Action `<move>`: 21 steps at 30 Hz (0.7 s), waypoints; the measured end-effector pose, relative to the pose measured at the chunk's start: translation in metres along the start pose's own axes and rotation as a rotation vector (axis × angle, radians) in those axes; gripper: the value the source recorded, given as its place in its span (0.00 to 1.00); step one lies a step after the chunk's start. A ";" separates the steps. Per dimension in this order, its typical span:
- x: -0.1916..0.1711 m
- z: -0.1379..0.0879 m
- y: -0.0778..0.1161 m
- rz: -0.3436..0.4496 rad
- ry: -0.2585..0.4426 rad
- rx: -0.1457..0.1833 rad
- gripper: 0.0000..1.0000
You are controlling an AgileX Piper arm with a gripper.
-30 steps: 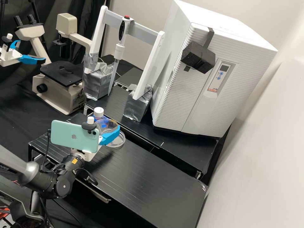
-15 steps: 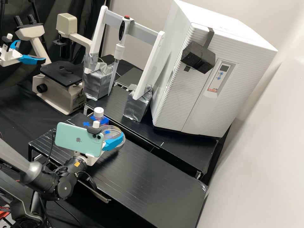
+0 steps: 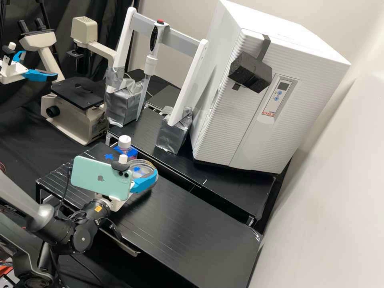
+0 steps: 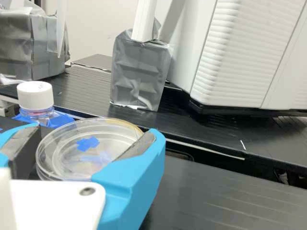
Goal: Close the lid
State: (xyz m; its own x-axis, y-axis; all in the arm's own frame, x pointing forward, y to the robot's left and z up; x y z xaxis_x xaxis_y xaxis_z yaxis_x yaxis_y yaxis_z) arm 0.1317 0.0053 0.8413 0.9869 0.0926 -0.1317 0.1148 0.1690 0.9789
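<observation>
The claw (image 3: 144, 183), low over the bench (image 3: 188, 224), is clamped on the clear lid (image 4: 114, 133).

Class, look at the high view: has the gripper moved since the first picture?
Yes. The gripper is now lower and further right in the high view, further from the bottle's white cap, which stays in place.

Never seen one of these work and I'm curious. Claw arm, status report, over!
Gripper shut on clear lid. Lid over its dish. No obstruction apparent; white-capped bottle close by.
</observation>
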 end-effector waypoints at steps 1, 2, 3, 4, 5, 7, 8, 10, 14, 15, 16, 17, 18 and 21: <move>0.000 0.000 0.000 0.003 -0.004 0.000 0.00; 0.000 0.000 0.000 0.004 -0.004 0.000 0.00; 0.000 0.000 0.000 0.004 -0.004 0.000 0.00; 0.000 0.001 0.000 0.003 -0.004 0.002 0.00; 0.000 0.001 0.000 0.002 -0.005 0.004 0.00; 0.001 0.002 0.000 -0.002 -0.005 0.015 0.00; 0.001 0.002 0.000 -0.003 -0.004 0.020 0.00; 0.003 0.002 -0.001 -0.005 0.005 0.037 0.00; 0.006 0.002 -0.001 0.005 0.014 0.065 0.00; 0.007 0.002 -0.001 0.005 0.019 0.067 0.00; 0.008 0.002 -0.001 0.008 0.021 0.066 0.00; 0.009 0.002 -0.001 0.010 0.024 0.067 0.00; 0.010 0.002 -0.001 0.015 0.024 0.069 0.00; 0.015 0.003 -0.003 0.022 0.032 0.061 0.00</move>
State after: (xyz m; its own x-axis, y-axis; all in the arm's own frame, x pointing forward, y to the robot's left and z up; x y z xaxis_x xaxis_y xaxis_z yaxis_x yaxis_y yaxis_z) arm 0.1462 0.0031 0.8372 0.9854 0.1267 -0.1139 0.1007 0.1066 0.9892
